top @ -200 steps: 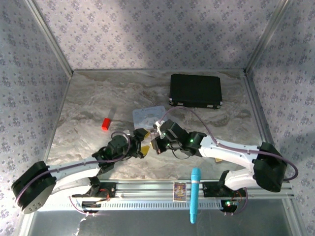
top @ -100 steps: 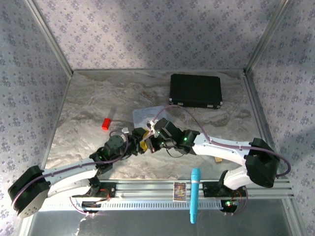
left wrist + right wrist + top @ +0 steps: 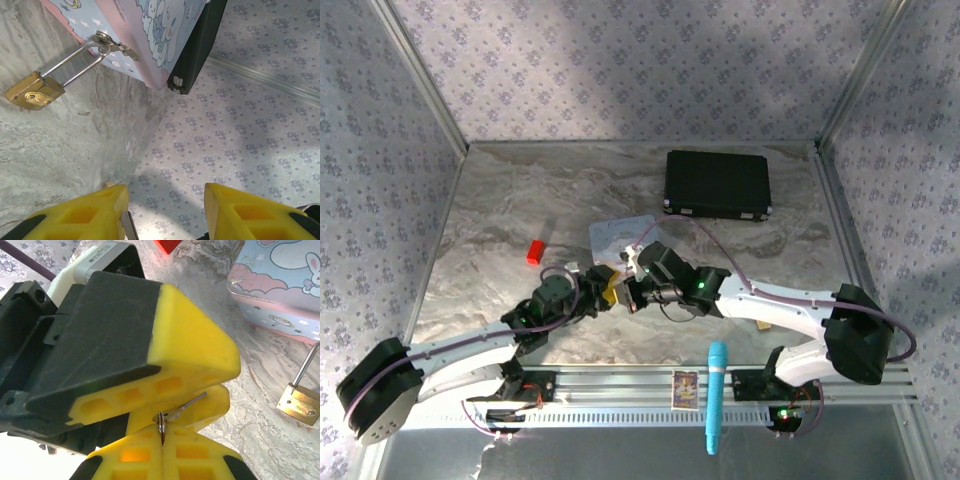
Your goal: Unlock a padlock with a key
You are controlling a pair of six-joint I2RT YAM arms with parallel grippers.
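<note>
So my right fingers (image 3: pixel 180 452) are pinched tight on the key (image 3: pixel 186 404), holding it by the ring end so the thin silvery shank pokes out free. I figure that's the whole point: keep the business end bare. My left fingers (image 3: pixel 85 215) are right up against it with a clear gap between the pads, one chunky pad above the shank and one below, so they bracket the key without clamping it, as far as I can see. Looks to me like a handover or a steadying pinch on a fiddly sliver of metal. The pads are matte yellow blocks with hollow cells, on black housings. The padlock (image 3: pixel 298 407) lies just beside us on the tabletop (image 3: pixel 260 450), its blocky brass-gold body flat on the marbled grey surface. Its thin shiny shackle is hooked through the little metal hasp (image 3: pixel 107 42) of the pastel tin (image 3: pixel 280 285), so it's tethered and probably won't skate far. Further out there's a black case (image 3: pixel 717 184) behind the tin and a red block (image 3: pixel 534 251) off to the left, well apart from all this.
</note>
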